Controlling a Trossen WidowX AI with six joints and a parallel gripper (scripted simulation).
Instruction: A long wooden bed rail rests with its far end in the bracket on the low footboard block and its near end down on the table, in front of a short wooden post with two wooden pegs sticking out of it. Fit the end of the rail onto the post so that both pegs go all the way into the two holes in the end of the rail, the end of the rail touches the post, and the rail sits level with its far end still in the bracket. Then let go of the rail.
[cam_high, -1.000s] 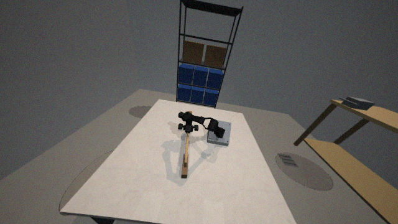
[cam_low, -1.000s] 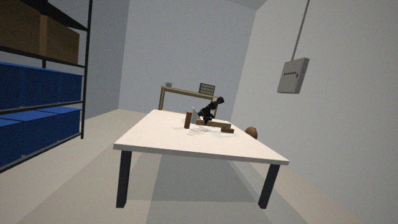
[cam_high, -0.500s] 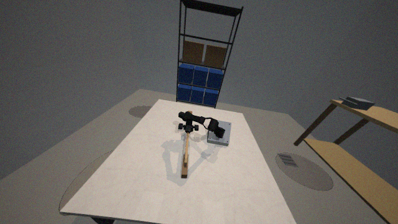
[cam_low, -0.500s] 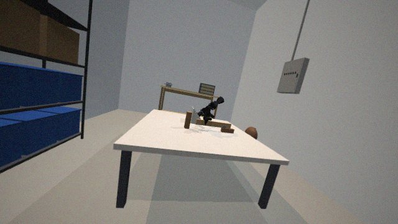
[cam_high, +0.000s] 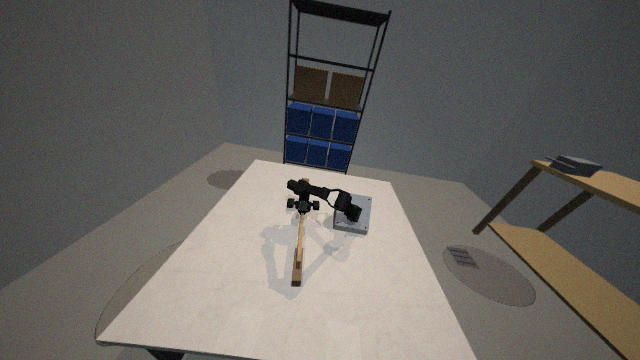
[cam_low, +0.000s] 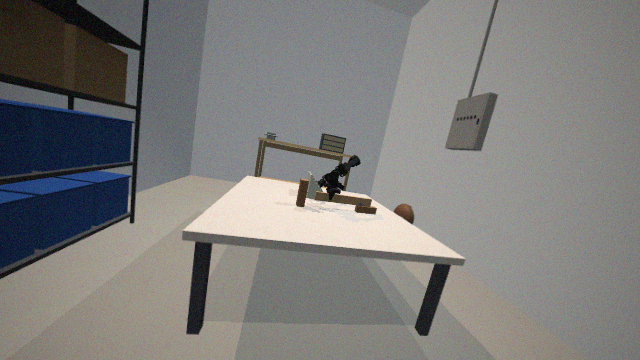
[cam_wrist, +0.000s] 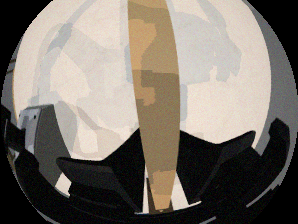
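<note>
My gripper (cam_high: 302, 210) (cam_low: 331, 197) (cam_wrist: 153, 129) is shut on the wooden rail (cam_high: 300, 235) (cam_low: 350, 200) (cam_wrist: 159, 90), close to its post end. In the exterior view this end is held above the table and the rail looks about level. Its far end lies over the low footboard block (cam_high: 296, 277) (cam_low: 366, 210); the bracket's fit is too small to judge. The upright post (cam_high: 305, 180) (cam_low: 302, 193) stands beyond the gripper, with a narrow gap between it and the rail end in the exterior view. The pegs and holes are hidden or too small to see.
The arm's grey base plate (cam_high: 352, 225) (cam_wrist: 37, 125) stands beside the rail, right of it in the top view. The white table (cam_high: 225, 300) (cam_low: 260, 225) carries everything. A shelf rack with blue bins (cam_high: 322, 123) stands behind the table, and a wooden bench (cam_high: 545, 255) is at the right.
</note>
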